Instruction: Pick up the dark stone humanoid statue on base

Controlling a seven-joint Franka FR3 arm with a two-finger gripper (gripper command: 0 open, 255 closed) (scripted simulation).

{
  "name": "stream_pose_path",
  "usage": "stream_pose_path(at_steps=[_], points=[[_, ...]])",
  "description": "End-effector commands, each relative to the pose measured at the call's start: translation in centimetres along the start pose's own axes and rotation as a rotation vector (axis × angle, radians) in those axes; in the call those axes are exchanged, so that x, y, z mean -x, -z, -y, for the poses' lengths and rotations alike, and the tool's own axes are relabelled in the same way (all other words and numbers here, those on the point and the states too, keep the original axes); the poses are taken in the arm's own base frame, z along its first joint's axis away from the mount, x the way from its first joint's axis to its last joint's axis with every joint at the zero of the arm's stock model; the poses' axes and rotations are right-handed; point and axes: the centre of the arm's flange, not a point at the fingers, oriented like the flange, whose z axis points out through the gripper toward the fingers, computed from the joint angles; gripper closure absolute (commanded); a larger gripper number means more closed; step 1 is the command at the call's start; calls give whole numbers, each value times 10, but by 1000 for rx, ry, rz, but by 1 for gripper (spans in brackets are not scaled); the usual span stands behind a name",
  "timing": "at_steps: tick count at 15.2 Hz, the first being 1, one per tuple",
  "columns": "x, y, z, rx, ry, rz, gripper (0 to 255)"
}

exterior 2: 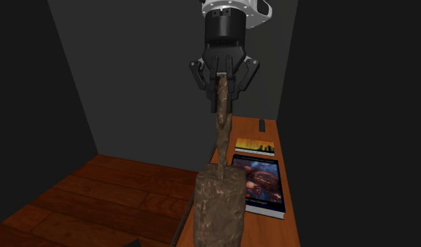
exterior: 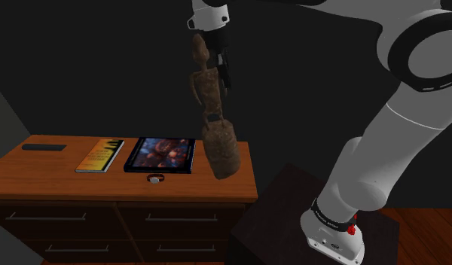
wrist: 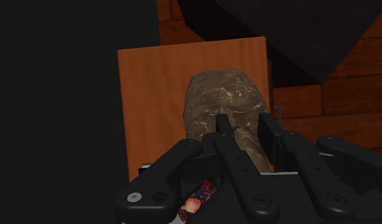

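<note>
The brown stone statue (exterior: 215, 120) hangs in the air above the right end of the wooden dresser (exterior: 59, 179), its thick base (exterior: 221, 150) lowest. My black gripper (exterior: 211, 47) is shut on the statue's thin upper part. From the second exterior view the gripper (exterior 2: 224, 83) clasps the narrow figure (exterior 2: 222, 119), and the blocky base (exterior 2: 217, 207) hangs near the camera. Looking down along the fingers (wrist: 235, 143), the mottled base (wrist: 225, 105) sits between them over the dresser top (wrist: 151, 95).
On the dresser lie a dark flat bar (exterior: 44, 147), a yellow book (exterior: 100, 155), a dark picture book (exterior: 160, 154) and a small round object (exterior: 155, 178). My stand (exterior: 292, 218) is at the lower right. Wooden floor (exterior 2: 97, 196) lies beside the dresser.
</note>
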Motion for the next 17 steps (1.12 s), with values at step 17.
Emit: stream_pose_path(at_steps=[17], points=[[23,76,-5,0,-1,2,255]])
